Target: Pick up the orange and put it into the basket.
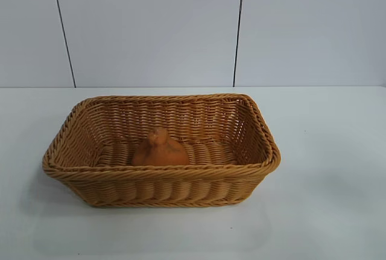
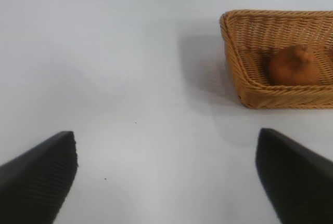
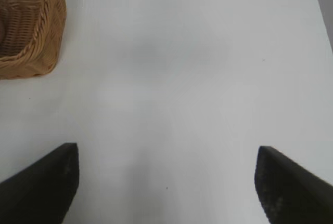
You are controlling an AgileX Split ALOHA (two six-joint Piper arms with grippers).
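The orange (image 1: 159, 149), dull orange-brown with a knobby bump on top, lies on the floor of the wicker basket (image 1: 163, 174) in the middle of the white table. The left wrist view also shows the orange (image 2: 294, 66) inside the basket (image 2: 240, 73). My left gripper (image 2: 166, 141) is open over bare table, well away from the basket, with nothing between its fingers. My right gripper (image 3: 166, 151) is open too, over bare table on the basket's other side; only a corner of the basket (image 3: 39, 31) shows there. Neither arm appears in the exterior view.
A white table (image 1: 325, 169) stretches round the basket on all sides. Behind it rises a pale panelled wall (image 1: 151, 25) with dark vertical seams.
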